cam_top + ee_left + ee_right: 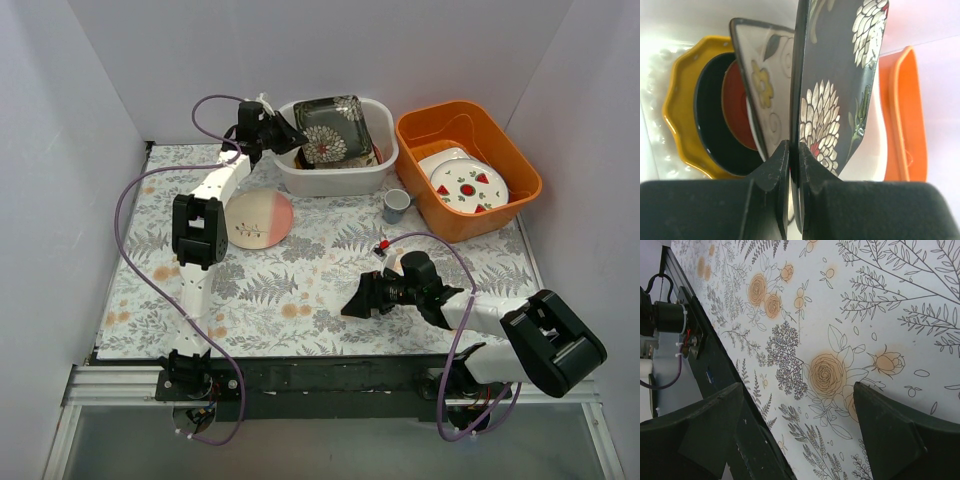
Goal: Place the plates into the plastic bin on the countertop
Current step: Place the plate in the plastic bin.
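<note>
While our left gripper [794, 150] pinches the black flowered plate [840, 75] by its edge, tilted in the plastic bin [335, 182], it seems not fully settled. Next we must lower and release; the pink plate [258, 220] waits on the countertop [300, 270], and the right gripper [799, 390] is wide and empty.

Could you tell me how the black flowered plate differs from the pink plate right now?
The black plate is square with white flowers; the pink plate is round, pink and cream. The black plate is tilted over the bin, pinched at its edge by the left gripper; the pink plate lies flat on the countertop, untouched. Both are meant for the bin.
</note>
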Motion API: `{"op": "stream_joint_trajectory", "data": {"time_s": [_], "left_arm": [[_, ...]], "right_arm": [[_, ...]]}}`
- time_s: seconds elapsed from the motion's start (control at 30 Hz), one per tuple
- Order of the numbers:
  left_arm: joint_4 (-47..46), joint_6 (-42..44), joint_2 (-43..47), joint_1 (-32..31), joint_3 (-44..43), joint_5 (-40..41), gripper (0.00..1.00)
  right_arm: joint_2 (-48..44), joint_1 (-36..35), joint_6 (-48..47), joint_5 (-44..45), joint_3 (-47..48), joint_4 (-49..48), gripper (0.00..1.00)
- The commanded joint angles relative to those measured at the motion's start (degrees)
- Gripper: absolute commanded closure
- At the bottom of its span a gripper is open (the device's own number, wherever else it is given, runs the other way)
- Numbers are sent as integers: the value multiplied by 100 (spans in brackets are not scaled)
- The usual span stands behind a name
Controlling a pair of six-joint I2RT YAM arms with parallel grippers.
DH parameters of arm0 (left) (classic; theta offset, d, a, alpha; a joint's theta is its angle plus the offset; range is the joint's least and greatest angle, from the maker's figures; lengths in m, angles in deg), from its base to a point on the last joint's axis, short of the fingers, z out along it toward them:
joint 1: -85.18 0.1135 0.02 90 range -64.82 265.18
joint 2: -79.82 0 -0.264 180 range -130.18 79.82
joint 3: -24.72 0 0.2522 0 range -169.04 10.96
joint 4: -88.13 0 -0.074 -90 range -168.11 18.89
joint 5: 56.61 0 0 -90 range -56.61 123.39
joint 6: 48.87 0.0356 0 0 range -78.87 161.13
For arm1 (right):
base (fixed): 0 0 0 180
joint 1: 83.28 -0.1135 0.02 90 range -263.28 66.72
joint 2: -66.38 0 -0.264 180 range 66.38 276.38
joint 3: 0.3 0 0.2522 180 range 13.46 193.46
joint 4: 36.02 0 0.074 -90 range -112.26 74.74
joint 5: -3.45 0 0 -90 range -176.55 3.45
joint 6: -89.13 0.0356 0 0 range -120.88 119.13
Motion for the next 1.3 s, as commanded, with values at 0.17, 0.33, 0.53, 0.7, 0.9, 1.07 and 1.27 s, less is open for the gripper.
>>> {"op": "stream_joint_trajectory", "data": {"time_s": [0.17,0.33,0.53,0.7,0.9,1.07,1.27], "left_arm": [[-611,41,203,-43,-433,-206,100],[-427,172,115,-52,-512,-206,100],[-146,305,-8,-61,-460,-294,98],[-93,366,-52,-87,-328,-347,93],[22,463,18,-87,-310,-250,81],[83,507,71,-79,-319,-171,70],[294,594,167,-78,-346,-92,41]], "right_arm": [[148,-29,-50,57,-3,143,2],[429,-29,-33,-57,102,-42,2],[736,-29,-50,-233,199,-226,2],[957,-29,-103,-382,313,-279,2],[1071,-37,-191,-391,445,-218,2],[1124,-29,-200,-435,445,-270,2],[1133,-29,-191,-470,419,-323,2]]}}
